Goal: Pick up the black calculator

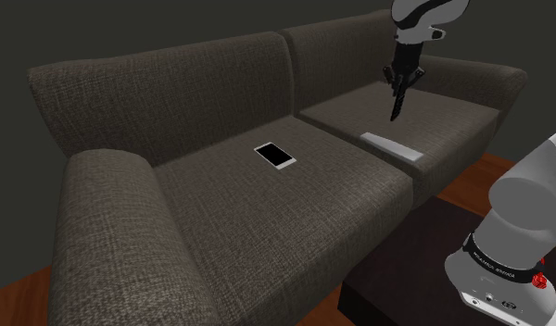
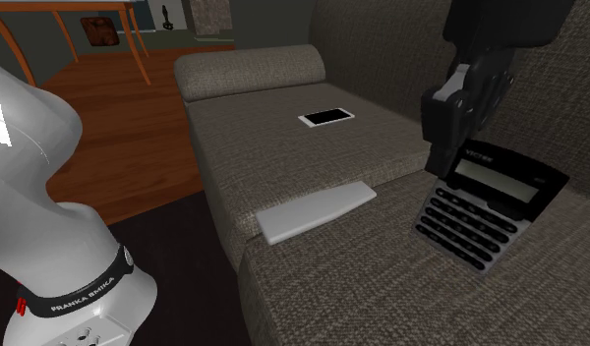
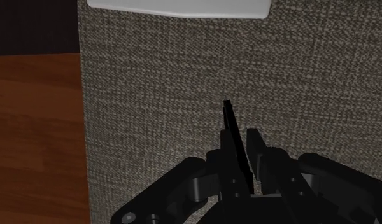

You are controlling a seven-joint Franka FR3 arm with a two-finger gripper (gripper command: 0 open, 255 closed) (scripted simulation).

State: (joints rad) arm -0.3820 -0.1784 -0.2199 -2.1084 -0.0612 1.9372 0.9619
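Observation:
The black calculator (image 2: 485,201) has rows of dark keys and a grey display, and it hangs tilted in the air above the sofa's seat cushion (image 2: 401,285). My gripper (image 2: 450,128) is shut on its upper edge. In the shoulder view the calculator (image 1: 397,100) shows as a thin dark slab pointing down from the gripper (image 1: 398,81), above the sofa's far seat. Seen from the wrist, the calculator (image 3: 235,143) stands edge-on, clasped between the fingers of the gripper (image 3: 244,151), with cushion fabric beneath it.
A white-framed phone (image 1: 275,155) lies on the seat next to the one below the gripper. A flat light grey slab (image 1: 392,146) rests at the front edge of the seat below the gripper. The padded armrest (image 1: 109,213) and backrest bound the sofa. Wooden floor (image 3: 34,127) lies in front.

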